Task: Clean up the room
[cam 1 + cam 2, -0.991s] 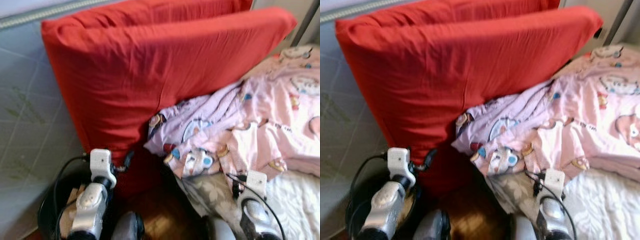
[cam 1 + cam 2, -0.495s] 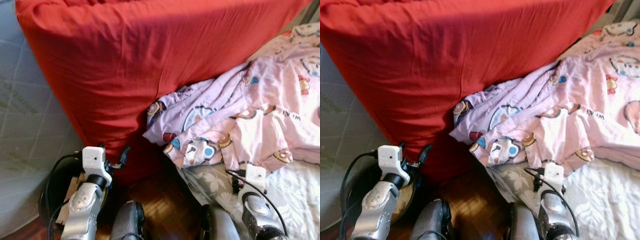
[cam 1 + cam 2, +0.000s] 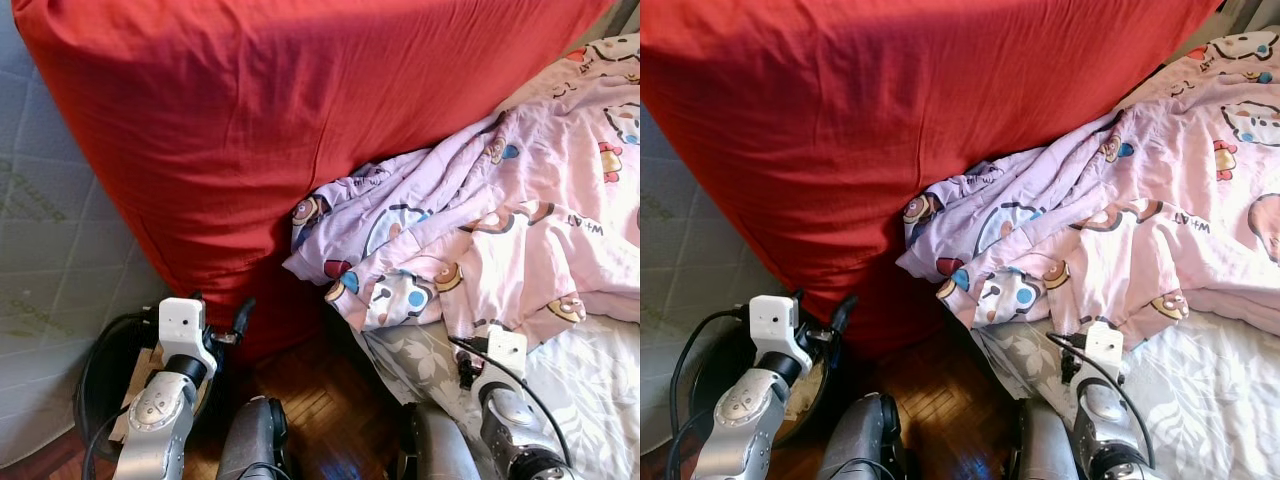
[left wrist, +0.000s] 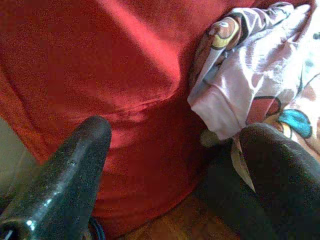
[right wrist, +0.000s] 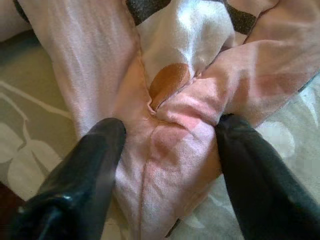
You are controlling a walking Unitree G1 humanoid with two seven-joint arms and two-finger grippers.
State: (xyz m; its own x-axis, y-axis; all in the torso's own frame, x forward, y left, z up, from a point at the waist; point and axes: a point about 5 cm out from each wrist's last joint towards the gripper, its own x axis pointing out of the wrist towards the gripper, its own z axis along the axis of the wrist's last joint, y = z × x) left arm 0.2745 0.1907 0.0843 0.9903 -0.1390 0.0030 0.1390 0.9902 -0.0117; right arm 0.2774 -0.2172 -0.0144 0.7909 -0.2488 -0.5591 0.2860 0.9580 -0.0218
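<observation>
A big red cushion (image 3: pixel 280 130) stands on edge against the bed. A pink cartoon-print blanket (image 3: pixel 520 220) lies crumpled on the bed, its edge hanging beside the cushion. My left gripper (image 4: pixel 175 135) is open, well above the floor, facing the cushion's lower part and the blanket's hem (image 4: pixel 225 110). My right gripper (image 5: pixel 170 127) is open over the bed's edge, with a fold of the pink blanket (image 5: pixel 175 120) lying between its fingers. The left arm (image 3: pixel 165 400) and right arm (image 3: pixel 500 395) show at the bottom of the eye views.
A black bin (image 3: pixel 100 355) holding cardboard scraps sits on the wooden floor (image 3: pixel 310 385) under my left arm. A grey quilted panel (image 3: pixel 50 230) stands behind the cushion on the left. A grey floral sheet (image 3: pixel 420 355) and white bedcover (image 3: pixel 590 370) lie under the blanket.
The camera has tipped downward and moved closer, so the cushion's top edge has left the picture. Both arms keep about the same place relative to cushion and blanket.
</observation>
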